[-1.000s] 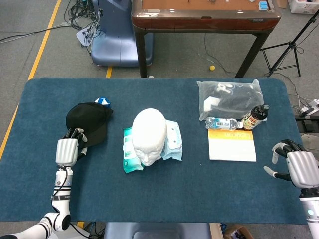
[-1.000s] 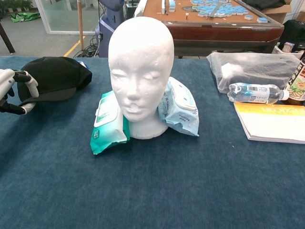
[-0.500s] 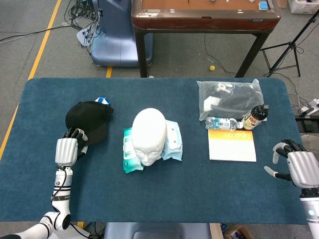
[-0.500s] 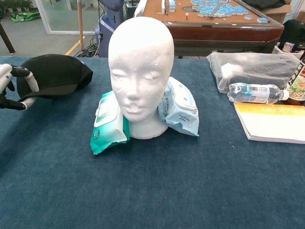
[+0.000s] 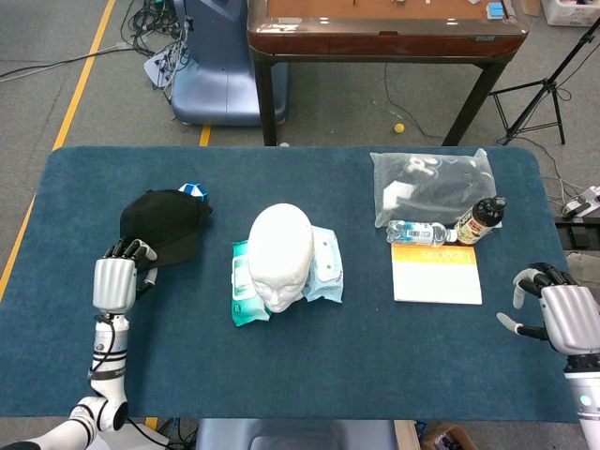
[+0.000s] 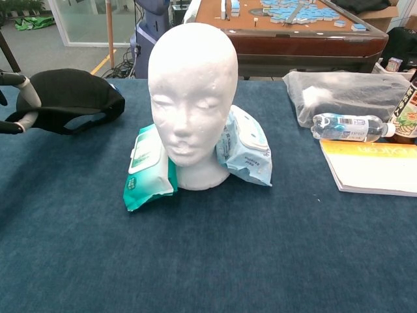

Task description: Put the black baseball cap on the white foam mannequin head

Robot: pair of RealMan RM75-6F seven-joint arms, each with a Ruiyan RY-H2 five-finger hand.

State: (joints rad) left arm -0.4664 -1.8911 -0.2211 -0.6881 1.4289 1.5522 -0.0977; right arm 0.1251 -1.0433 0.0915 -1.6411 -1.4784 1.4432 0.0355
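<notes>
1. Dark blue cloth-covered table (image 5: 309, 375) under me, wooden table and cables on the grey floor beyond
2. My left hand (image 5: 114, 281) pinches the brim of the black fabric baseball cap (image 5: 164, 223), fingers (image 6: 25, 101) curled round its edge; chest view shows the cap tilted with its near side raised off the cloth, so I judge it is being picked up
3. White foam mannequin head (image 5: 279, 253) stands upright mid-table, bare, facing me; cap is to its left, apart from it
4. Two soft wipe packs lean on the head, one teal (image 5: 244, 286), one pale blue (image 5: 324, 265), probably bracing it
5. My right hand (image 5: 561, 314) hangs at the table's right edge, fingers apart, holding nothing
6. Also one clear plastic bag (image 5: 431, 185), one clear water bottle (image 5: 419, 232), one dark bottle (image 5: 480, 220), one white-and-orange booklet (image 5: 436, 273)
7. Next: carry the cap over the crown
</notes>
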